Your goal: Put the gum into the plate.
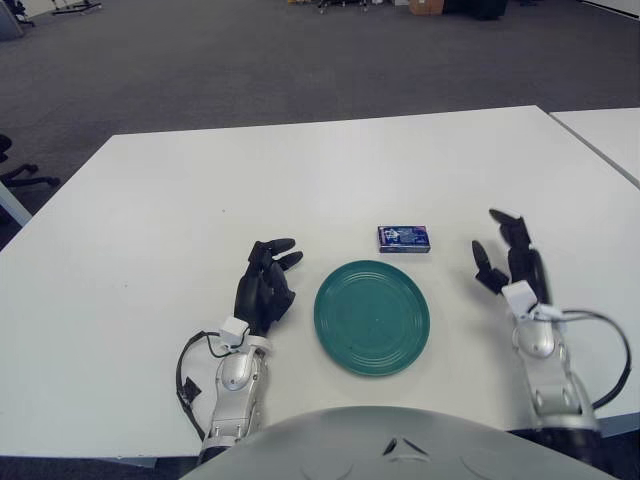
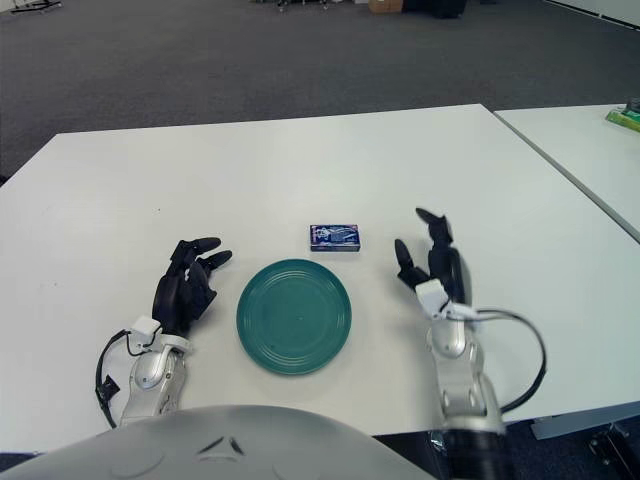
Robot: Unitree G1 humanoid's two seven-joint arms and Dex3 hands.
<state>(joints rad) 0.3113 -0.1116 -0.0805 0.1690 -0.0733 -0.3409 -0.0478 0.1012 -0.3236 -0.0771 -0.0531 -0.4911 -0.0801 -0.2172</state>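
A small dark-blue rectangular gum pack [image 1: 403, 238] lies untouched on the white bench [image 1: 150, 220], just ahead and inward of the right hand [image 1: 510, 262], whose fingers [image 1: 487, 265] are spread wide and empty. The reach has not begun; next, that hand must close on the pack and carry it back to the round green plate [image 1: 372, 317]. The left hand [image 1: 266, 285] rests beside the plate, fingers relaxed.

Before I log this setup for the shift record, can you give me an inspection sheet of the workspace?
Surface: white table, bare around the items.
Job's things: blue gum pack lying flat just behind the green plate, apart from it; plate holds nothing.
Clutter: nothing seen.
Hands: left hand resting left of the plate; right hand raised, right of the gum; both open.
Cables: black cable at left wrist; another looping by right forearm.
Surroundings: grey carpet; second white table at right.
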